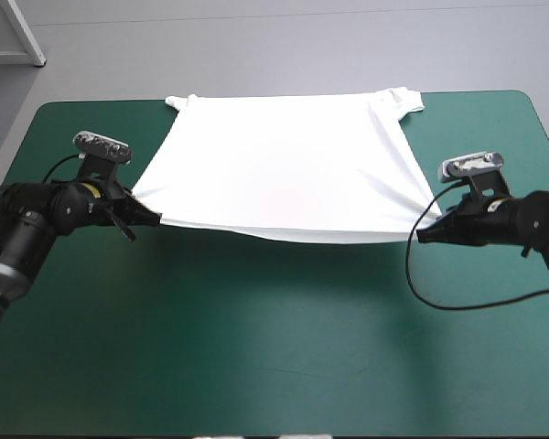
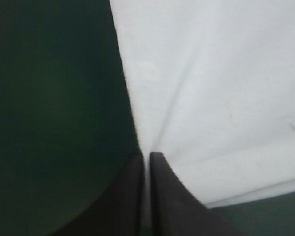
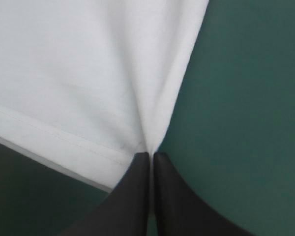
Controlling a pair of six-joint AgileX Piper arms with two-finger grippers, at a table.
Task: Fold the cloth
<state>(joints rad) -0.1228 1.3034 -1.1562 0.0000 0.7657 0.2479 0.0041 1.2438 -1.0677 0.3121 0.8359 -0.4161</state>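
The white T-shirt [image 1: 288, 174] is in the upper middle of the high view, spread wide. Its 2 sleeves point toward the table's far edge. The near hem is held up off the teal-green cover [image 1: 274, 347], sagging a bit in the middle, with a shadow under it. The left gripper [image 1: 156, 218], left of centre in the frame, is pinched onto the hem's left corner. The right gripper [image 1: 423, 235], over at the right, is clamped on the other corner. In both wrist views the black fingers [image 2: 130, 196] are nearly together with fabric between them, creases fanning out from the pinch.
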